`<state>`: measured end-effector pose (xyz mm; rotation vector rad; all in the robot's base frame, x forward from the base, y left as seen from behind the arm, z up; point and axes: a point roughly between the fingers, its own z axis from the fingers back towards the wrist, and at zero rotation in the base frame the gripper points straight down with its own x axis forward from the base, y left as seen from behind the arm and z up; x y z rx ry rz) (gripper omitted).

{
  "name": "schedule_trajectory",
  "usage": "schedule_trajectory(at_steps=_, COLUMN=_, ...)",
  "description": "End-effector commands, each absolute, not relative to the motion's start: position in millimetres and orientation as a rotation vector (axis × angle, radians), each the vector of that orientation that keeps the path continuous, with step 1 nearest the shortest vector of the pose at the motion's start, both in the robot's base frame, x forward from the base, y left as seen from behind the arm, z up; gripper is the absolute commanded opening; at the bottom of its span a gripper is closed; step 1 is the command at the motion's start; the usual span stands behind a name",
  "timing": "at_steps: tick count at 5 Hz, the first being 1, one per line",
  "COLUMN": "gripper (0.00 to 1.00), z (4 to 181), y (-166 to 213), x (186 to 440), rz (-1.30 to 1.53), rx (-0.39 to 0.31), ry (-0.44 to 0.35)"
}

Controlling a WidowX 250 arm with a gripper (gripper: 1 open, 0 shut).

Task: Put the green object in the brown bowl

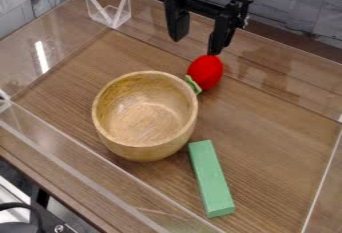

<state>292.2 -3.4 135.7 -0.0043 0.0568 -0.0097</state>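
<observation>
No readable text, label or number appears anywhere

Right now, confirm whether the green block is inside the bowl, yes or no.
No: the green block lies flat on the table beside the brown bowl, whose inside is empty.

I get even, fairly bright light from above, with soft shadows under things on the tabletop (267, 127). Pale glare streaks the clear walls (54, 52), and the small picture looks slightly soft.

- Arm above the pincer (201, 35): cut off by the top edge;
- Red toy (207, 71): lower left hidden behind the brown bowl (144, 114) rim.
</observation>
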Motion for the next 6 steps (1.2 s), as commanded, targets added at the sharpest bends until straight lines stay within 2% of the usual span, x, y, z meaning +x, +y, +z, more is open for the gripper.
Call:
schedule_trajectory(at_steps=1, gripper=1.00, z=124.4, y=-6, x=282, rz=0.058, rx=-0.010, ry=0.090)
schedule_trajectory(at_steps=2, gripper=1.00, z=115.4, y=-16, x=258, rz=0.210, rx=-0.037, ry=0.103)
schedule_trajectory(at_steps=4, gripper=1.00, z=103.3, y=-41, x=222, rz=0.503, rx=-0.072, ry=0.077)
schedule_trajectory(at_steps=6, gripper=1.00, z=85.0, y=-56, x=209, rz=0.687, rx=-0.117, ry=0.037)
